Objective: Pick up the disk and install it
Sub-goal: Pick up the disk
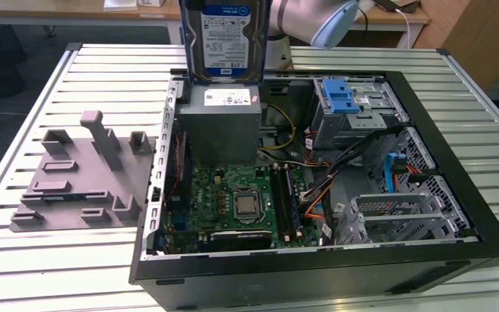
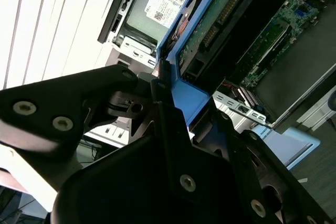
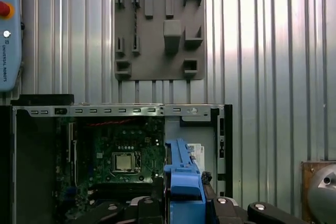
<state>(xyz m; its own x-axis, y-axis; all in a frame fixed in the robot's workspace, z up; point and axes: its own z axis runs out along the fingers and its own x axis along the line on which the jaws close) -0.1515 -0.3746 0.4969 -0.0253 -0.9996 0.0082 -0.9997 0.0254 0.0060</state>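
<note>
The disk (image 1: 223,39) hangs upright in the air, its white-and-blue label facing the exterior view, above the back edge of the open computer case (image 1: 319,266) and just over the grey power-supply box (image 1: 223,127). The arm (image 1: 319,19) rises behind it. In both wrist views my gripper (image 3: 184,207) (image 2: 176,111) is shut on the disk's blue carrier rail (image 3: 184,179) (image 2: 186,95), with black fingers (image 3: 231,208) on either side. The disk's green circuit-board underside (image 2: 220,19) shows in the second wrist view.
Inside the case lie the motherboard (image 1: 241,201), a drive cage with a blue latch (image 1: 349,104) and a silver cage (image 1: 405,211). A grey fixture plate (image 1: 85,175) (image 3: 157,30) sits on the slatted table (image 1: 102,71) beside the case. A pendant (image 3: 8,35) lies at the table's edge.
</note>
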